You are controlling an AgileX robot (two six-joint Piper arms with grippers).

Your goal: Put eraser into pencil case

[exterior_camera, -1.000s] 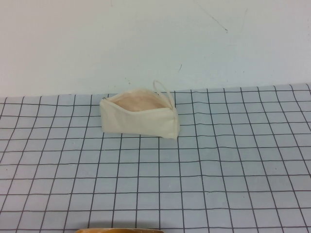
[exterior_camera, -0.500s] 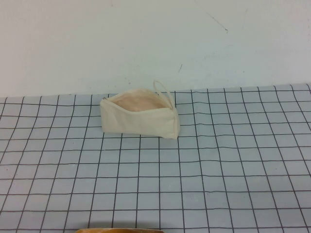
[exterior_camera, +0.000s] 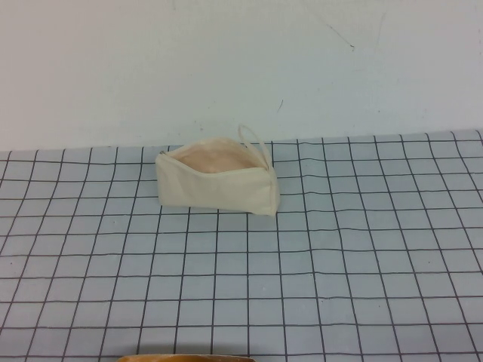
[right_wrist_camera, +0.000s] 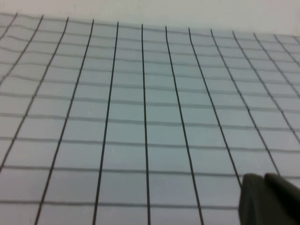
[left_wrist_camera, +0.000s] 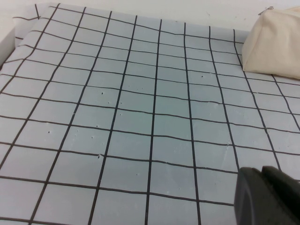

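Note:
The pencil case [exterior_camera: 217, 182], a cream-white fabric pouch, lies at the far middle of the grid mat with its mouth open upward, showing the peach lining, and its cord loop at the right end. Its corner also shows in the left wrist view [left_wrist_camera: 276, 44]. The eraser is not in view in any frame. Neither arm shows in the high view. My left gripper [left_wrist_camera: 262, 172] is low over bare mat, well short of the pouch, its dark fingers together with nothing between them. My right gripper [right_wrist_camera: 265, 180] is over bare mat, fingers together and empty.
The grey grid mat [exterior_camera: 339, 249] covers the table up to a white back wall [exterior_camera: 241, 68]. A tan curved edge [exterior_camera: 185, 357] shows at the very front of the high view.

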